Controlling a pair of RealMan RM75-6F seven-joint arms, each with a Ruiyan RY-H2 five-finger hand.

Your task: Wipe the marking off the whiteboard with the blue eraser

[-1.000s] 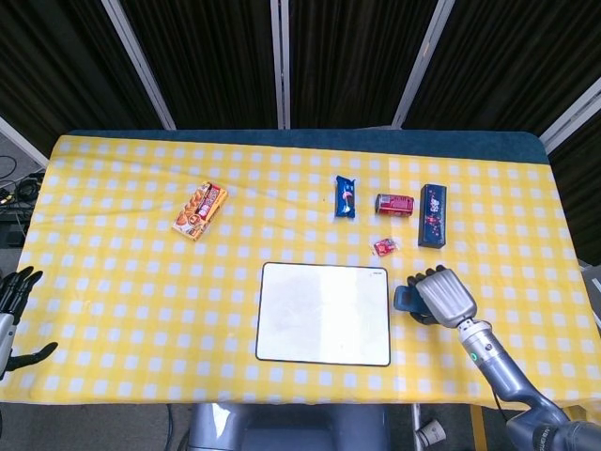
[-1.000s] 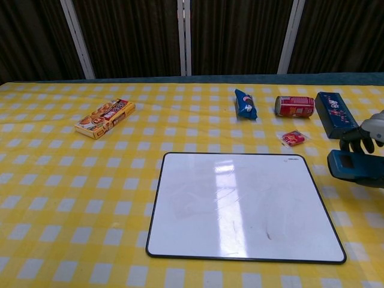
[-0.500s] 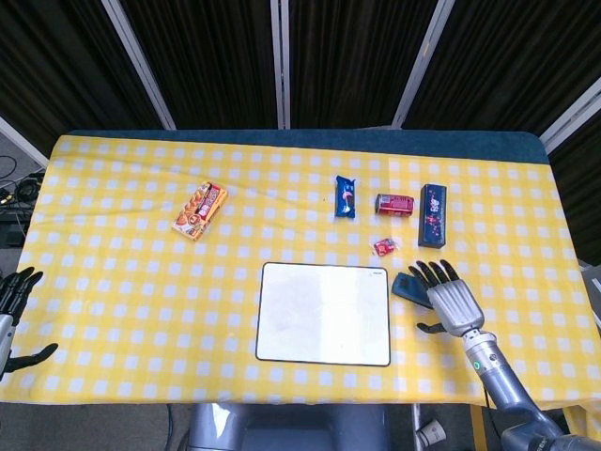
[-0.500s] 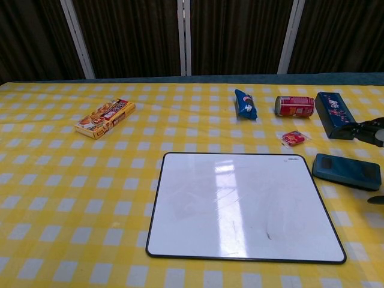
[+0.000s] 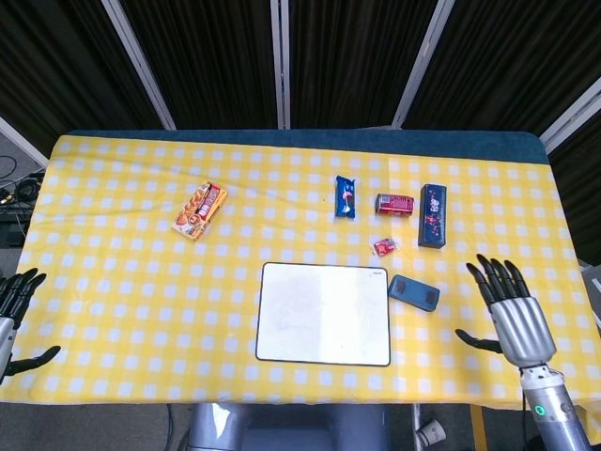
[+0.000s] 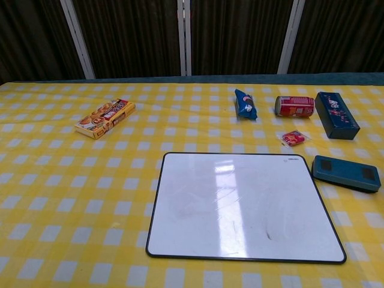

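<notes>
blue eraser [image 6: 346, 173] lies flat on the cloth just right of the whiteboard [image 6: 240, 207], touching neither hand. right hand [image 5: 505, 301] is further right of the board, fingers spread wide, holding nothing. left hand [image 5: 13, 301] sits far left of the board, fingers apart, empty too. board looks mostly clean, w/ faint dark specks low and right of its centre. if more wiping's needed: grip eraser across its short sides, keep it flat, press evenly, short strokes over the specks.

Glossy whiteboard [image 6: 240, 204] lies on matt checked cloth [image 6: 72, 198].
</notes>
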